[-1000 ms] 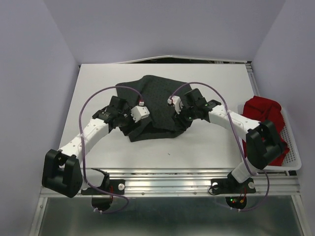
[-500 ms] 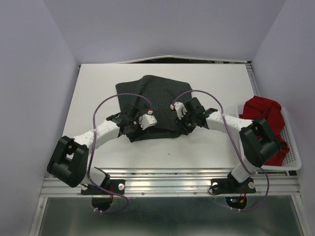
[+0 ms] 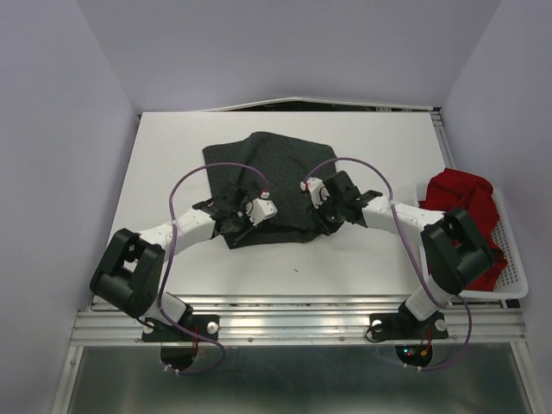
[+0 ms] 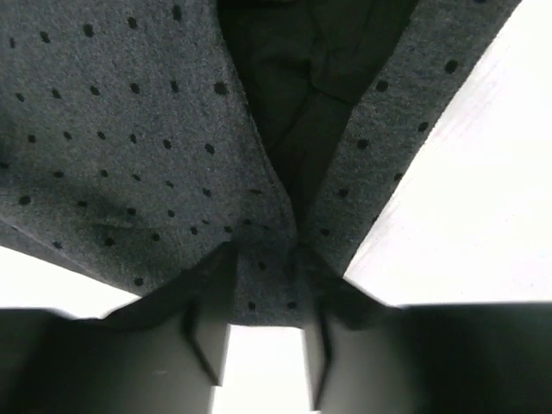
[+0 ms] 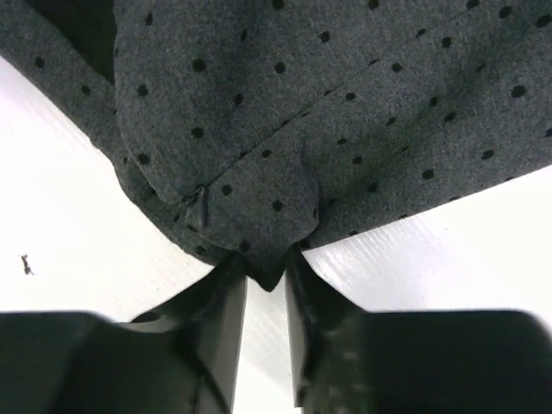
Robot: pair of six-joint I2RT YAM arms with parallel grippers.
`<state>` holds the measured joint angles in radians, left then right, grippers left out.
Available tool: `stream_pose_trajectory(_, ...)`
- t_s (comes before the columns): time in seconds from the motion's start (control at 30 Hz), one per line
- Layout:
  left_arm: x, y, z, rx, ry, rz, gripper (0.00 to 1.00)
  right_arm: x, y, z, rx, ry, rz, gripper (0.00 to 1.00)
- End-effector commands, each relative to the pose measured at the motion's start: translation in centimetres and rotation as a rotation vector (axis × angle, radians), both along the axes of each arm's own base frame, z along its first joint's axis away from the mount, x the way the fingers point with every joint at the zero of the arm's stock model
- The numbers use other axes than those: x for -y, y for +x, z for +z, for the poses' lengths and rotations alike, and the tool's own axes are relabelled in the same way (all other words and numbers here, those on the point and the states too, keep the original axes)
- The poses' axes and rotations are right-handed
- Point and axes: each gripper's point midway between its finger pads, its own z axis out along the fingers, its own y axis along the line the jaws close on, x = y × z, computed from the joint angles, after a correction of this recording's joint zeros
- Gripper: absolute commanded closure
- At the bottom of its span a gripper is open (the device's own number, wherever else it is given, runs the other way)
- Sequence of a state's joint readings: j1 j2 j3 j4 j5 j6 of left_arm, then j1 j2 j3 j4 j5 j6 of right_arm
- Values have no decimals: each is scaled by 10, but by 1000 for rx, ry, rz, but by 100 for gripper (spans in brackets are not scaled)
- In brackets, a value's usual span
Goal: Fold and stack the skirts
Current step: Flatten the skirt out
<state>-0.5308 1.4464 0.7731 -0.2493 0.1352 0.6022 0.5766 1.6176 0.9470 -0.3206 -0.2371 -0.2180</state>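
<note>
The dark grey dotted skirt (image 3: pixel 267 177) lies spread flat in the middle of the white table (image 3: pixel 172 155). My left gripper (image 3: pixel 239 229) is at its near left corner. In the left wrist view the hem (image 4: pixel 267 297) sits gathered between the fingers, with the left gripper (image 4: pixel 263 289) closing on it. My right gripper (image 3: pixel 324 221) is at the near right corner. Its jaws pinch a small point of grey cloth (image 5: pixel 267 250), as the right gripper (image 5: pixel 266 274) shows up close. The red skirt (image 3: pixel 461 203) lies bunched in the basket at the right.
A white mesh basket (image 3: pixel 515 274) stands at the table's right edge and holds the red cloth. Purple cables (image 3: pixel 185 185) loop over both arms. Walls close in the left, back and right sides. A metal rail (image 3: pixel 293 323) runs along the near edge.
My left arm has lowered and reached in to the skirt's near left corner, and its jaws are closing on the hem. My right gripper has lowered and narrowed onto the near right corner.
</note>
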Motion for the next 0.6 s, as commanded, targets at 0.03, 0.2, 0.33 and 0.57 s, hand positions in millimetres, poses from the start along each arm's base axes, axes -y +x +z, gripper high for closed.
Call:
stream_pose_trajectory(0.03, 3, 17, 13, 51, -4, 52, 81, 6, 18, 2, 83, -26, -54, 97)
stream_pose_trajectory(0.2, 1, 22, 49, 111, -56, 64, 100, 10, 30, 30, 165, -12, -114, 99)
stream_pose_trajectory(0.33, 11, 5, 75, 91, -138, -9, 100, -10, 30, 70, 193, 114, -83, 99)
stream_pose_trajectory(0.57, 33, 0, 128, 111, -362, 21, 100, -38, 22, 90, 96, 220, -17, 99)
